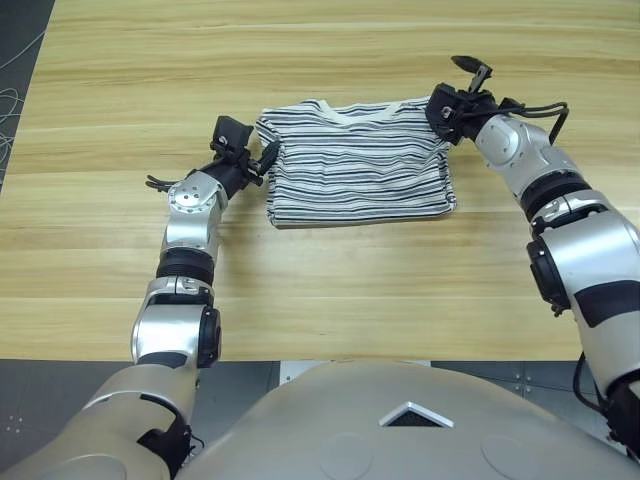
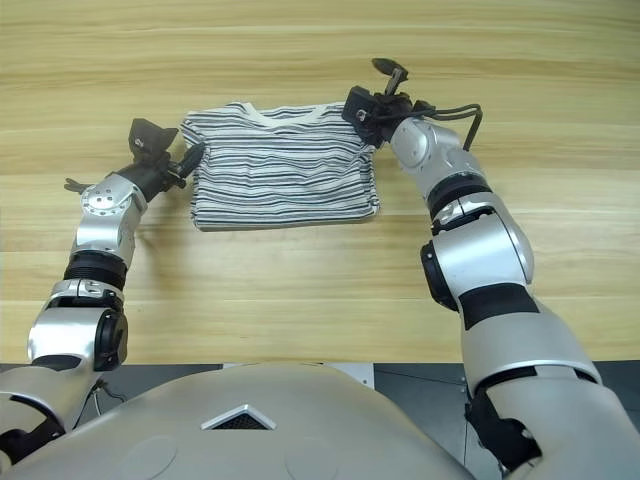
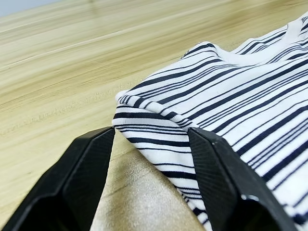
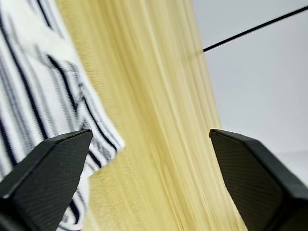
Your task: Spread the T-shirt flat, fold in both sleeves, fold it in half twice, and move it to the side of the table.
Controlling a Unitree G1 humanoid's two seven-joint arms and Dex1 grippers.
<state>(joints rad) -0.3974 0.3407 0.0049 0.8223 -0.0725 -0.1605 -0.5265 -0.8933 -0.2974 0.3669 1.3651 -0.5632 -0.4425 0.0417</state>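
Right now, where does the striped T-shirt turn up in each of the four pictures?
Left eye view: T-shirt centred, in the picture's upper half.
Right eye view: same spot, slightly nearer the picture's left.
Left wrist view: its corner lies between the fingers of the open left tool.
Right wrist view: its edge sits by one finger of the open right tool.
Shared landmark: the wooden table.

The striped T-shirt [image 2: 285, 170] is lying on the wooden table [image 2: 300, 290] as a rough rectangle, collar facing away. The left gripper [image 2: 190, 158] is sitting at its left edge, the right gripper [image 2: 362, 112] at its far right corner.
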